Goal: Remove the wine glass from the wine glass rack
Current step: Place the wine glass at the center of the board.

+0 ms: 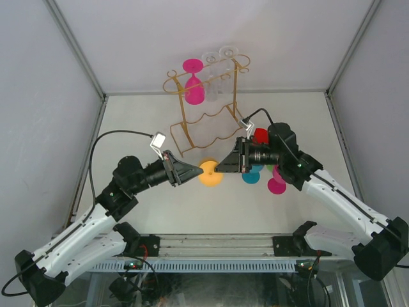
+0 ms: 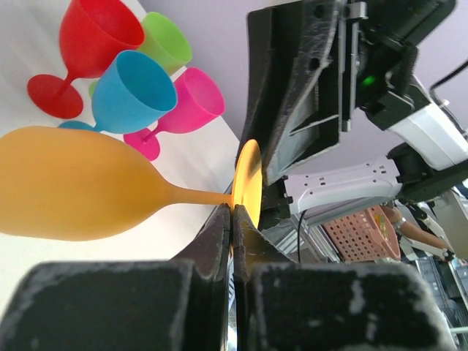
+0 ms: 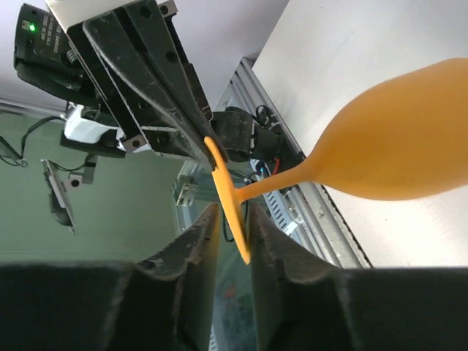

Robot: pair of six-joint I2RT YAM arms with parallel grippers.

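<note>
An orange wine glass (image 1: 210,173) is held just in front of the gold wire wine glass rack (image 1: 206,120). My left gripper (image 2: 232,213) is shut on the rim of the glass's flat foot (image 2: 247,179); the bowl (image 2: 69,183) sticks out to the left in the left wrist view. My right gripper (image 3: 234,219) is open, its jaws set either side of the same foot (image 3: 228,197), which touches one finger with a gap at the other. On the rack's top rails hang a pink glass (image 1: 193,82) and clear glasses (image 1: 218,67).
Red (image 2: 99,33), blue (image 2: 135,91), green (image 2: 167,40) and pink (image 2: 186,102) glasses stand together on the white table to the right of the orange one, under my right arm (image 1: 287,157). The two grippers meet tip to tip mid-table.
</note>
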